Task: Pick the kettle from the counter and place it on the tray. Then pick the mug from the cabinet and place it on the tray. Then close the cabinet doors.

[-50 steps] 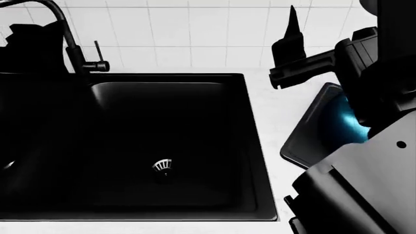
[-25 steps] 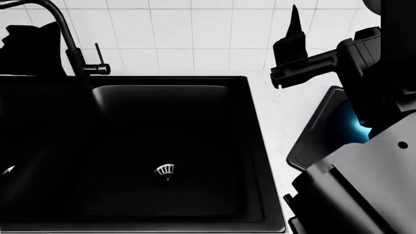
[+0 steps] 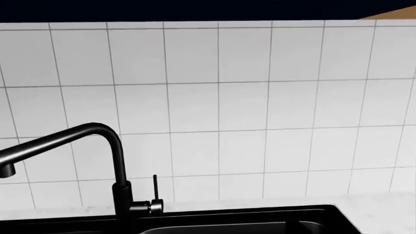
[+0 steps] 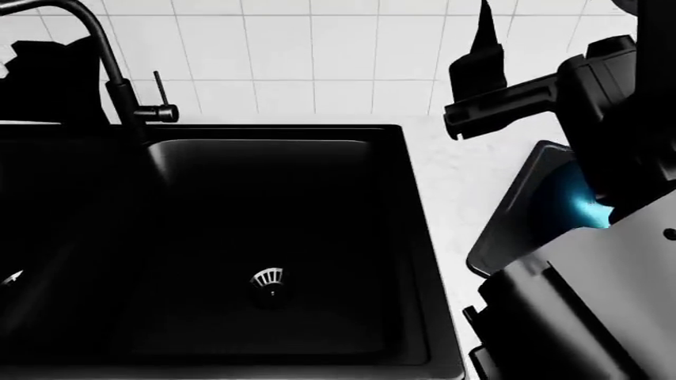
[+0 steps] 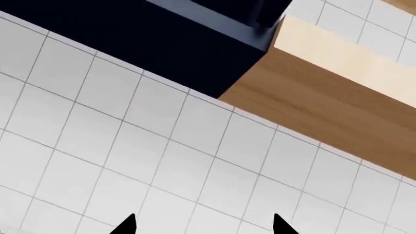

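In the head view the black tray [image 4: 505, 226] lies on the white counter [image 4: 454, 182], right of the sink. A teal patch of the kettle [image 4: 581, 202] shows on the tray; my right arm covers the rest of it. My right gripper [image 4: 485, 36] is raised above the counter with its fingers pointing up at the tiled wall. In the right wrist view that gripper [image 5: 202, 225] is open with only wall tiles between its fingertips [image 5: 127, 225]. A black shape [image 4: 47, 71] at the far left may be my left arm, its jaws unreadable. The mug is out of view.
A black sink [image 4: 264, 237] with a drain [image 4: 268, 279] fills the middle, and a black faucet [image 4: 111, 71] stands at its back. The left wrist view shows the faucet [image 3: 117, 165] and tiled wall [image 3: 260, 107]. Above the tiles are a wooden cabinet underside [image 5: 331, 107] and a dark blue block [image 5: 162, 44].
My right gripper has risen slightly and shifted right. The head view has tipped a little, so the sink's front edge has slid lower in the picture.
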